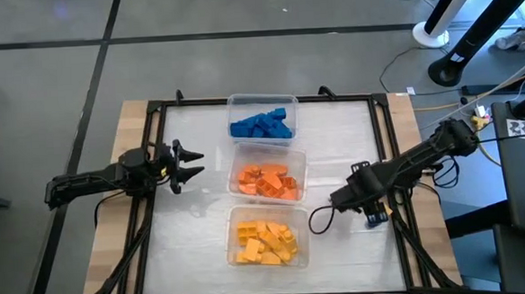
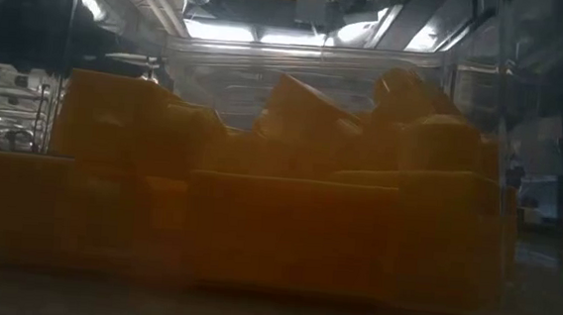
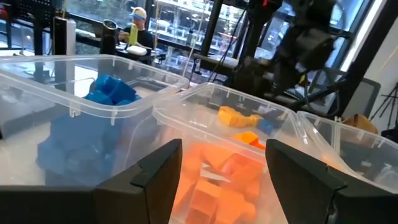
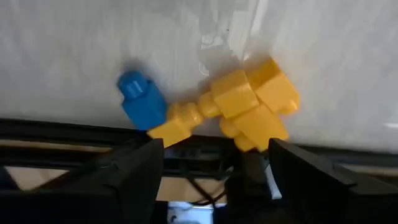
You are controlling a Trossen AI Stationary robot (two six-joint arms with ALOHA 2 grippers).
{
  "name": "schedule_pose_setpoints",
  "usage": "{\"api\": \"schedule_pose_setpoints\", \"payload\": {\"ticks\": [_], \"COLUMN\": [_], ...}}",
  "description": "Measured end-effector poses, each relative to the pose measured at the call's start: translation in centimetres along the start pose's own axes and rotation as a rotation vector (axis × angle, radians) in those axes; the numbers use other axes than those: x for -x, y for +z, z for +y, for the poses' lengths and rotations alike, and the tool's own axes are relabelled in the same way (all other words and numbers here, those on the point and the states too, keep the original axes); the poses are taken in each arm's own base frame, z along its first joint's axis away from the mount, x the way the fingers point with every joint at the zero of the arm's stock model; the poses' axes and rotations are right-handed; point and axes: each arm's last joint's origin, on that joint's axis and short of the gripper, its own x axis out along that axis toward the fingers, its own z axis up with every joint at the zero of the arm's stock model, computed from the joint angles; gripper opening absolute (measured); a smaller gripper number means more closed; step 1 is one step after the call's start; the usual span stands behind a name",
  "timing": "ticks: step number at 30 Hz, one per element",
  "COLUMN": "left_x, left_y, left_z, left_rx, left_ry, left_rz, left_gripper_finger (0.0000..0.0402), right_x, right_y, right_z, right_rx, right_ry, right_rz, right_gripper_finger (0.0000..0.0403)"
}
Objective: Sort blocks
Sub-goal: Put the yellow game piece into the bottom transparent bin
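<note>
White bench is lying under the right pincer (image 4: 211, 165), gaping empty; chunky yellow plastic blocks (image 4: 239, 109) and one blue block (image 4: 142, 99) are sitting just ahead.

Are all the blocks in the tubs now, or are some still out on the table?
Some are out. In the right wrist view a blue block and several yellow blocks lie on the table ahead of the open right gripper.

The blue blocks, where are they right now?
Most blue blocks fill the far tub in the high view, beyond the orange blocks. One stray blue block lies by loose yellow blocks under the right gripper.
</note>
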Motion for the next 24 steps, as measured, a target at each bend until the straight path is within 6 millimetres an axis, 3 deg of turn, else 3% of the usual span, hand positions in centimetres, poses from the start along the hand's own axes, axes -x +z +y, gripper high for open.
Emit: {"api": "schedule_pose_setpoints", "payload": {"ticks": [9,15,24], "left_x": [0.0,0.0,0.0], "left_y": [0.0,0.0,0.0], "left_z": [0.0,0.0,0.0], "left_rx": [0.007,0.008,0.007], "left_ry": [-0.011,-0.010,-0.011], "left_rz": [0.004,0.005,0.006], "left_gripper_finger": [0.0221,0.0221,0.0221], "right_x": [-5.1,-7.2,-8.8], "right_y": [1.2,0.5,0.7], "right_z": [-2.8,-3.2,-3.3], "right_rx": [0.080,-0.164,-0.370], "right_ry": [0.152,0.168,0.164], "right_rz": [0.006,0.094,0.078], "right_gripper_finger": [0.0287,0.0287,0.0287]}}
